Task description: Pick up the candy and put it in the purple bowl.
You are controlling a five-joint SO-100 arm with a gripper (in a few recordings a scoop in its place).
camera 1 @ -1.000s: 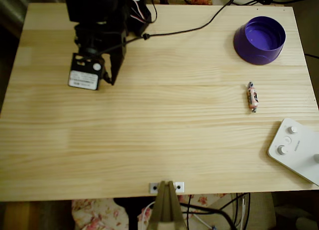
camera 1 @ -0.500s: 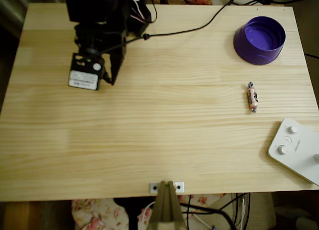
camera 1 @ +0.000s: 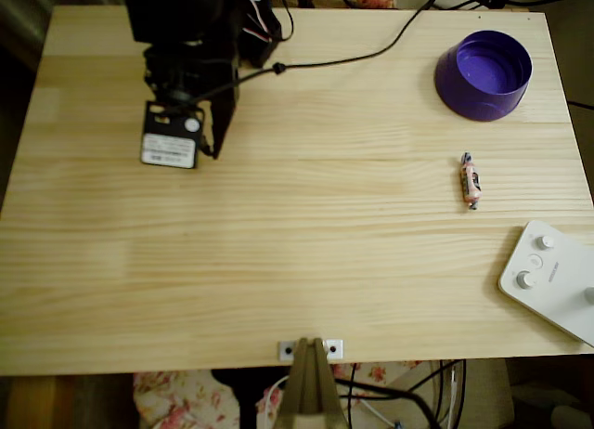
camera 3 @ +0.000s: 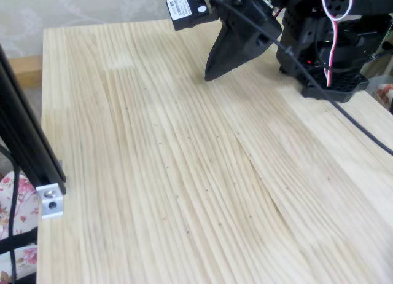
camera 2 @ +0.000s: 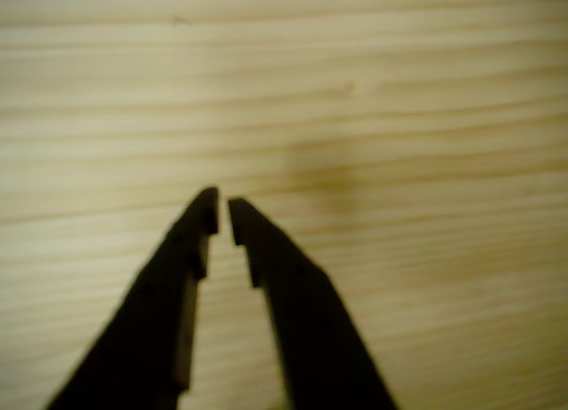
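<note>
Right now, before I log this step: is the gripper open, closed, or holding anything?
Gripper: closed, only a thin slit between the fingertips, holding nothing; the candy lies on the table.

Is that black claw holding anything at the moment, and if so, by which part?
Nothing. The gripper is nearly closed with bare wood between its tips; the candy lies far off on the table.

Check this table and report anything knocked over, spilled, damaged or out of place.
Nothing stands out. The purple bowl sits upright, the candy lies intact on the table just below it in the overhead view, and the gripper, nearly closed and holding nothing, hangs over bare wood at the far side.
</note>
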